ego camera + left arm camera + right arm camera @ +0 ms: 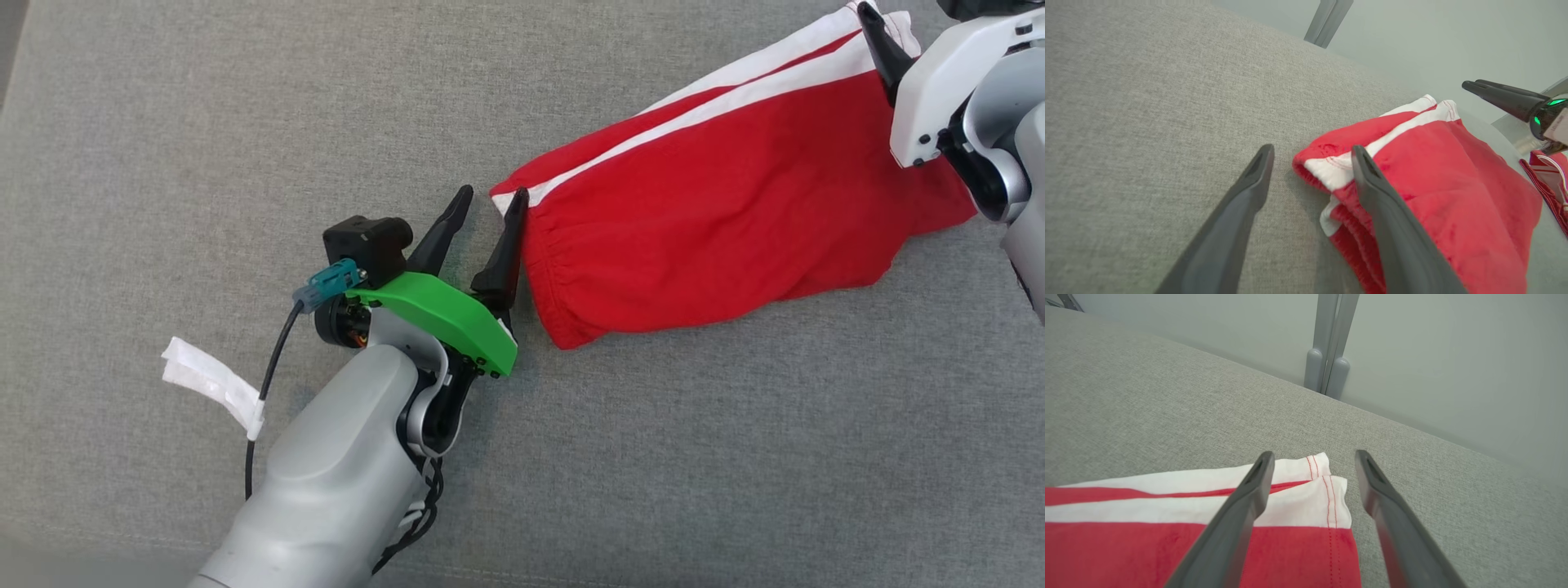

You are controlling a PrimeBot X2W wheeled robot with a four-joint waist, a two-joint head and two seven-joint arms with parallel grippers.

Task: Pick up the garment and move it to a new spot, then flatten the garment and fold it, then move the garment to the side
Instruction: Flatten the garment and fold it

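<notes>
2 wide, empty grippers are flanking the likely soft, light garment (718, 196) on the grey surface (163, 122), my left gripper (491, 198) at its gathered left end, right gripper (1314, 454) at its far-right hem, both seeming good pinch spots.

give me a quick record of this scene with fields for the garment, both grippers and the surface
garment: red with white stripes, lying flat, looks folded in two
surface: grey fabric, garment rests on it
left gripper: open, fingers straddling the elastic-edged corner
right gripper: open, at the white hem corner at the opposite end
extra: white tag on the left arm's cable
</notes>
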